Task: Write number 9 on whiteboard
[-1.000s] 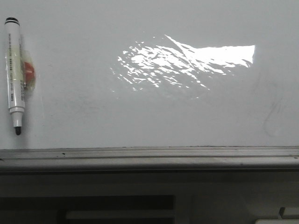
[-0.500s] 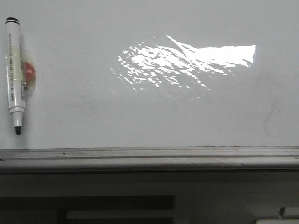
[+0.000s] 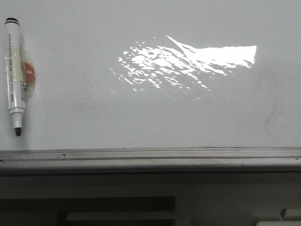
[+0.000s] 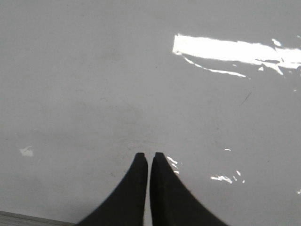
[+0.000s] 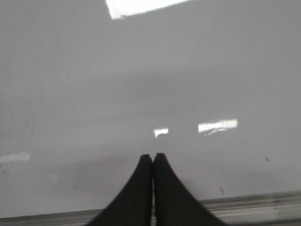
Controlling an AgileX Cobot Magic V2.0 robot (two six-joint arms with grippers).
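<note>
Whiteboard (image 3: 150,117) fills the front view, lying flat and glossy, and there's no black 9 on it that I can see, only faint grey smudges. Nearest to us, the grey metal edge strip (image 3: 150,155) runs along the whiteboard's near side. Just past that strip, at the whiteboard's left end, a marker (image 3: 14,75) lies on the surface, uncapped, black tip toward the strip, with a red blob (image 3: 29,71) touching its barrel under what looks like clear tape. Further in, a bright glare patch (image 3: 188,63) sits around the whiteboard's middle. Neither arm shows in the front view. On the wrist views, the left claw (image 4: 148,156) is pressed almost together over bare whiteboard, holding nothing, and the right claw (image 5: 152,156) is pressed together too, empty, close to the edge strip.
</note>
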